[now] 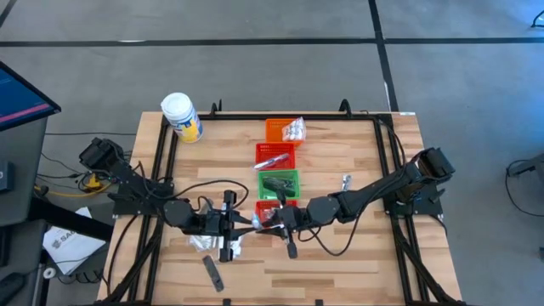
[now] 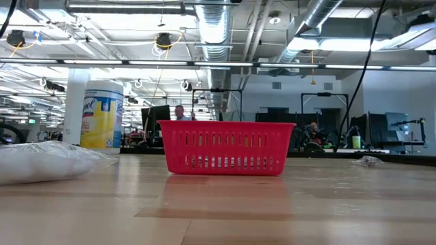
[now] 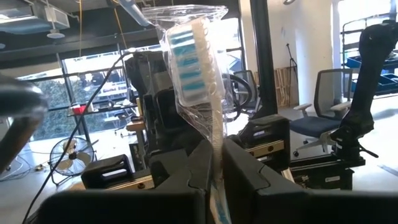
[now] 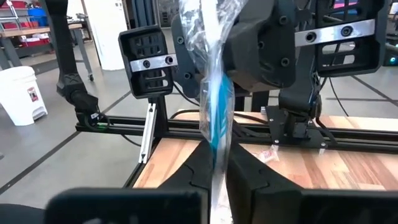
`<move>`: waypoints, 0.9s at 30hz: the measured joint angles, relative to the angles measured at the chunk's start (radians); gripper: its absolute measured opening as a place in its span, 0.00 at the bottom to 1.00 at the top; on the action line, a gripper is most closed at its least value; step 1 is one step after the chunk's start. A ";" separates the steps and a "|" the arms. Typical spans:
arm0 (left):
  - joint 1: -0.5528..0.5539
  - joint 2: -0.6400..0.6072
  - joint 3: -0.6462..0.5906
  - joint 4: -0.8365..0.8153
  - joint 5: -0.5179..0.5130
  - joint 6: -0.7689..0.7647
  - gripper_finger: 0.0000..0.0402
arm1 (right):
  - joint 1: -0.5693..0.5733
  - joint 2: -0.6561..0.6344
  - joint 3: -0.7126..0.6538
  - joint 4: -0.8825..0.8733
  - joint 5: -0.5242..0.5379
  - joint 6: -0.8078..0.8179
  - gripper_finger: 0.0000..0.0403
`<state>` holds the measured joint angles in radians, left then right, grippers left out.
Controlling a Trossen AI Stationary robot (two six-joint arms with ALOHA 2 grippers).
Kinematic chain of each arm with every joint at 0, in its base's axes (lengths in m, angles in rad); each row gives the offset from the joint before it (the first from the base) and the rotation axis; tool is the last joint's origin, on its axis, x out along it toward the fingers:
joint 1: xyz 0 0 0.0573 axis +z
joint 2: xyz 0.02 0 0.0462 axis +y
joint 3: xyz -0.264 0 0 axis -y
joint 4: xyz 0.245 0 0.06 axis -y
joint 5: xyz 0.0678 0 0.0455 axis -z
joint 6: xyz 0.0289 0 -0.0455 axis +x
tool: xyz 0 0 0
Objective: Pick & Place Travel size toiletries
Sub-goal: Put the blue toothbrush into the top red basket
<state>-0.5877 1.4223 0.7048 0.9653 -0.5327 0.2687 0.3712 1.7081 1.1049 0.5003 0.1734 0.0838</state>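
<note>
A toothbrush [image 1: 257, 221] with white and blue bristles, sealed in a clear wrapper, hangs in the air between my two grippers near the table's middle front. My left gripper [image 1: 242, 223] comes from the left and my right gripper [image 1: 272, 218] from the right; both are shut on it. Just beyond them stands a red mesh basket [image 1: 276, 206]. Clear sachets [image 1: 208, 245] and a dark flat strip [image 1: 212, 274] lie on the wood near the front. Neither gripper shows in the low view. My left gripper pinches the wrapped toothbrush's handle [image 3: 215, 160] between its two fingers, coming about level from the table's left. The bristle head [image 3: 188, 56] stands out beyond the fingertips, clear of the table. My right gripper pinches the wrapped toothbrush [image 4: 217, 155] between its two fingers, about level from the table's right, facing the left gripper. The clear wrapper [image 4: 208, 37] runs on past the fingertips toward the other gripper. Which end of the brush it has, I cannot tell.
A row of baskets runs toward the far edge: green [image 1: 279, 182], red [image 1: 276, 155], orange [image 1: 281, 129] with a sachet at its rim. A white jar with a yellow label [image 1: 181, 116] stands far left. A small silvery item [image 1: 347, 180] lies right of the baskets.
</note>
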 joint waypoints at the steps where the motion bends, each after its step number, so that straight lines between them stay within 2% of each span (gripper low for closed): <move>1: 0.000 0.000 0.000 0.000 0.000 0.000 0.05 | 0.000 0.000 0.000 0.000 0.000 0.000 0.03; 7: -0.001 0.000 0.000 -0.002 0.000 0.002 0.08 | 0.000 0.000 0.000 0.000 0.000 0.011 0.06; 12: -0.008 0.000 0.000 -0.006 -0.001 0.004 0.08 | 0.000 0.000 0.000 -0.002 -0.004 0.001 0.02; 15: -0.017 0.000 0.000 -0.007 -0.012 0.004 0.09 | 0.000 0.000 0.000 -0.002 -0.004 -0.001 0.03; 21: -0.075 -0.013 0.001 -0.009 -0.208 0.044 0.16 | -0.001 0.000 -0.001 0.001 0.012 -0.003 0.02; 27: -0.124 -0.054 0.002 -0.042 -0.294 0.039 0.27 | -0.001 0.000 -0.001 0.005 0.012 -0.005 0.02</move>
<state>-0.7120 1.3680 0.7067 0.9235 -0.8265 0.3082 0.3698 1.7081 1.1042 0.5056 0.1852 0.0792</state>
